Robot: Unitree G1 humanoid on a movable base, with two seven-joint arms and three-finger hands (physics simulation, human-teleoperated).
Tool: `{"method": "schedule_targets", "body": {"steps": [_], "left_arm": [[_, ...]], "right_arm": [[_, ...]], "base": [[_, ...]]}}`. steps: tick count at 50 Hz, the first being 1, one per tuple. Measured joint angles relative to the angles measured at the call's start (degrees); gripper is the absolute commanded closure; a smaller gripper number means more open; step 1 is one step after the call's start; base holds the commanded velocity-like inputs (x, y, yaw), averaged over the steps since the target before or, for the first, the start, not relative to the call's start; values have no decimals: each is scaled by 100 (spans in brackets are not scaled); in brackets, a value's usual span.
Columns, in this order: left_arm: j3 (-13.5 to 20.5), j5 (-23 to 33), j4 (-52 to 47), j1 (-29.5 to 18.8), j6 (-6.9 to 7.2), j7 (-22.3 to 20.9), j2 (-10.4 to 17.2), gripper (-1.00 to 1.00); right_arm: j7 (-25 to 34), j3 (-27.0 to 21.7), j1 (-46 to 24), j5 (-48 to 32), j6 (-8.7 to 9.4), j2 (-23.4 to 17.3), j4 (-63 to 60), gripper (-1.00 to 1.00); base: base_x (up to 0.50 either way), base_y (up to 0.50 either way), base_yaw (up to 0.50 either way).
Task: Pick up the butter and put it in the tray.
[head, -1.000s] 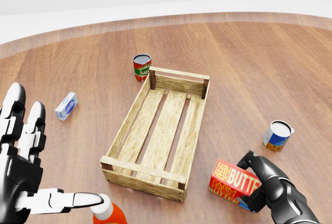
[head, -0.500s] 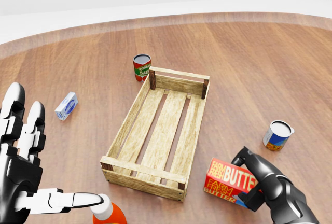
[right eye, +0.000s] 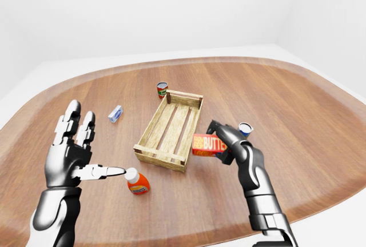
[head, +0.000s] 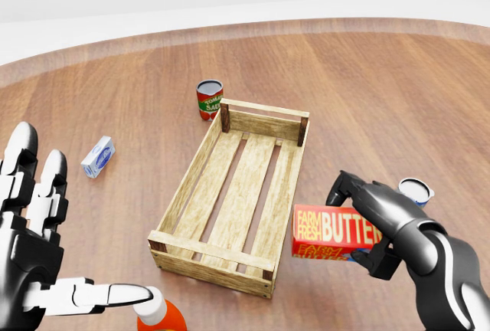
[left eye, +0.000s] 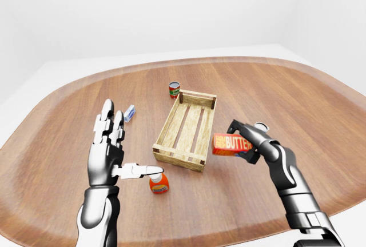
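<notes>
Wooden, rounded brown desk (head: 383,78) carries everything I see. Its biggest item is the slatted pale-wood tray (head: 237,193), lying near the middle of the head view. My right hand (head: 383,224) has its fingers (head: 348,189) closed round the red butter box with yellow lettering (head: 333,233), held clear of the desk just right of the tray's near corner. My left hand (head: 34,247) is spread open, holding nothing, thumb beside an orange bottle with a white cap (head: 159,316). Smaller items: red tomato can (head: 209,99) touching the tray's top-left corner, blue-and-white can (head: 417,189) behind my right hand, small blue-white carton (head: 98,156) at left.
</notes>
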Motion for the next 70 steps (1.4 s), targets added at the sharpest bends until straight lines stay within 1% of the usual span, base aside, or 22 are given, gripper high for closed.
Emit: {"method": "schedule_targets", "body": {"steps": [9,15,24,34,43,58,63,70], "left_arm": [[7,-5,-3,-3,0,3,2,-100],[13,-9,-13,-1,0,2,3,-100],[13,-6,-19,0,0,5,2,-100],[8,0,3,-16,0,17,1,-100],[13,-6,14,-27,0,19,5,-100],[30,-20,25,-50,0,14,12,-100],[34,-22,41,-61,0,14,14,-100],[33,-14,127,-106,0,25,19,-100]], "right_arm": [[776,-97,106,-578,0,-48,-1080,100],[1096,-148,76,-850,0,-39,-1463,100],[1095,-186,-72,-1023,-1,-20,-1705,100],[1078,-200,-294,-867,0,15,-1562,100],[775,-144,-592,-449,0,87,-1066,100],[-102,38,-1363,367,0,197,401,100],[-427,106,-1655,605,0,275,1010,100],[-924,219,-2264,928,0,437,2217,100]], "base": [[0,0,0],[0,0,0],[0,0,0],[0,0,0],[0,0,0],[0,0,0],[0,0,0],[0,0,0]]}}
